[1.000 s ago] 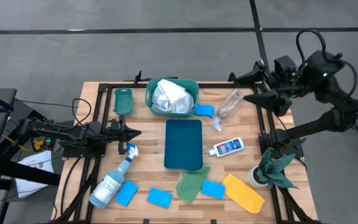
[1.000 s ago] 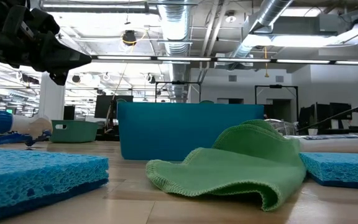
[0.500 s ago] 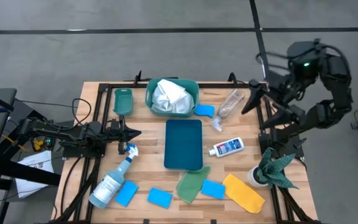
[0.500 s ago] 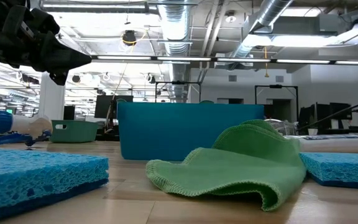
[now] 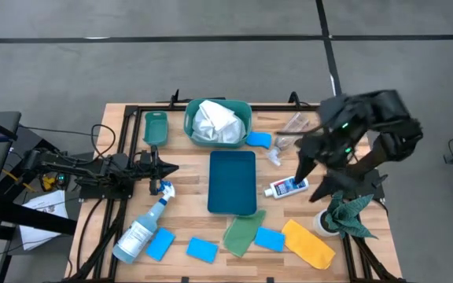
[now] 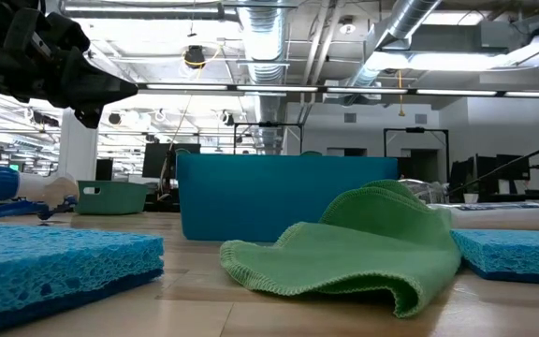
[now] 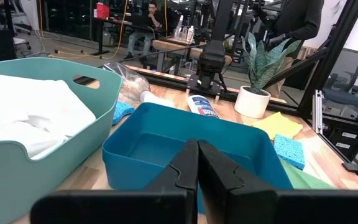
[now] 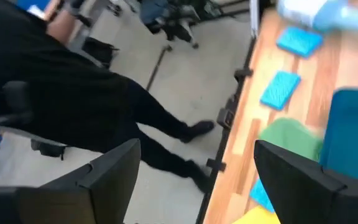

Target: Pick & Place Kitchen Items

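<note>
Okay, front edge first: three blue sponges [image 5: 202, 250], a light-green cloth [image 5: 242, 233], a yellow cloth [image 5: 308, 244] and the spray bottle [image 5: 141, 228] lie loose on the table [image 5: 187, 204], none of them touched. Mid-table we see the blue tray [image 5: 232, 182], empty.

The left gripper [image 5: 163, 167] waits by the table's left side, fingers [image 7: 188, 168] pressed together and holding nothing.

What changed: a second ago the right arm was out beyond the table's right rear corner. It has since swung in and down, and the right gripper [image 5: 311, 179] is now still high above the table, fingers [image 8: 110, 174] spread and nothing between them. We judge the small white bottle to be the next pick, with the approach underway and no grasp yet. It lies on its side just right of the tray, white with a blue label, cap toward the tray.

Farther back, the clear bottle [image 5: 289, 130] lies on its side, partly under the arm, with another sponge [image 5: 259, 140] beside it. The white cloth [image 5: 215, 119] sits bunched in the teal basin [image 5: 189, 118] at the rear.
</note>
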Robot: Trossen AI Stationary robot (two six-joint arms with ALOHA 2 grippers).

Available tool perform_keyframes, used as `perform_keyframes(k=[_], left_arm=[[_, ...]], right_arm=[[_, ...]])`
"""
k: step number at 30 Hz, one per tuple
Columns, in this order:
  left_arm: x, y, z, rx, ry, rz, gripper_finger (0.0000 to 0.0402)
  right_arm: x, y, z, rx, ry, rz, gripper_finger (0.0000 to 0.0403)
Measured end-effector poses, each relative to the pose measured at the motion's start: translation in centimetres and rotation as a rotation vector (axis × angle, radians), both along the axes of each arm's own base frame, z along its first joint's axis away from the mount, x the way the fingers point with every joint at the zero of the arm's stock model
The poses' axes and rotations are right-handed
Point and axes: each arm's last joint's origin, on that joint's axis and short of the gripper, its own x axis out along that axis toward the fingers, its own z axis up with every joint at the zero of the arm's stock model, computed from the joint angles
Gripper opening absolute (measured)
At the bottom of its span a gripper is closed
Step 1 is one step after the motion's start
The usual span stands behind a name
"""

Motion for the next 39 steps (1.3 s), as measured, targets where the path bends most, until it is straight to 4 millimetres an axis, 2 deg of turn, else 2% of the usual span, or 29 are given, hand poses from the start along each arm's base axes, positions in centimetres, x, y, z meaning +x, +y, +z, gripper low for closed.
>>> perform_keyframes(k=[4,7,9,15,17,21,24,28,34,39], left_arm=[[0.0,0.0,0.0,0.000,0.000,0.000,0.0000],[0.0,0.0,0.0,0.000,0.000,0.000,0.0000],[0.0,0.0,0.0,0.000,0.000,-0.001,0.0000],[0.0,0.0,0.0,0.000,-0.003,-0.001,0.0000],[0.0,0.0,0.0,0.000,-0.002,0.000,0.0000],[0.1,0.0,0.0,0.000,-0.004,0.000,0.0000],[0.1,0.0,0.0,0.000,-0.001,0.000,0.0000],[0.1,0.0,0.0,0.000,-0.001,-0.001,0.0000],[0.1,0.0,0.0,0.000,-0.001,-0.001,0.0000],[0.1,0.0,0.0,0.000,-0.001,0.000,0.0000]], right_arm=[[2.3,1.3,-1.7,-0.043,0.127,-0.080,0.0304],[3.6,2.7,-3.7,-0.159,0.252,-0.166,0.0304],[4.7,4.0,-4.8,-0.235,0.271,-0.219,0.0304],[4.8,7.8,-7.9,-0.462,0.300,-0.348,0.0304],[4.9,8.5,-9.2,-0.500,0.325,-0.371,0.0304],[4.2,9.2,-10.8,-0.550,0.383,-0.333,0.0312],[4.5,9.6,-11.8,-0.480,0.397,-0.302,0.0332],[3.7,10.0,-12.4,-0.436,0.364,-0.283,0.0366],[1.8,9.5,-14.3,-0.581,0.330,-0.289,0.0384],[0.9,8.4,-17.6,-0.633,0.291,-0.250,0.0384]])
